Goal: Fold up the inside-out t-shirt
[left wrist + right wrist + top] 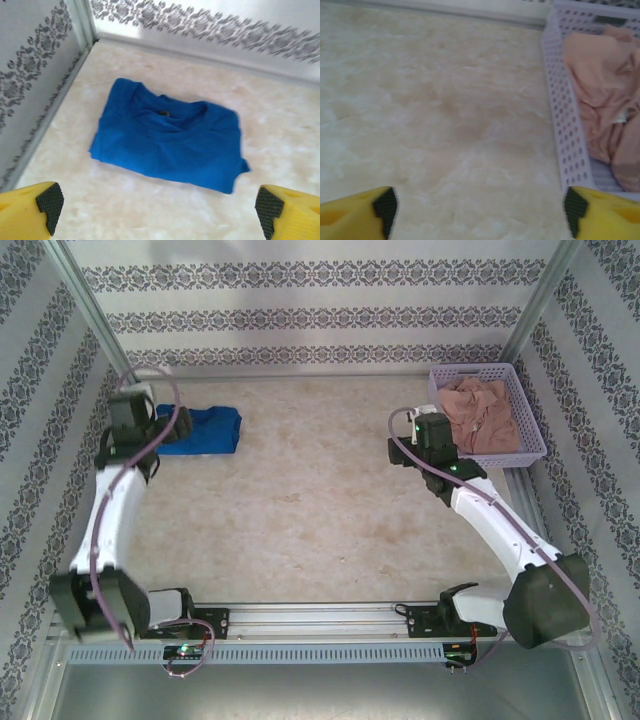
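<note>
Fixed camera, high above the near edge, takes in the whole surface point(300, 510). Left wrist camera looks down close on the blue t-shirt point(167, 142) at far left; right wrist camera skims low toward the lilac basket point(565, 125), both visible overhead.

One blue t-shirt point(170, 145), one basket point(528, 420), one beige garment point(485, 412).

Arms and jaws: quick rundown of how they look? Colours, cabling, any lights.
Both match. The left arm and right arm have white links and black joint housings, with a mauve cable looping along the outside of each. Small green lights glow on the right arm near its wrist. In the wrist views the jaws are yellow, faced with black textured pads.
</note>
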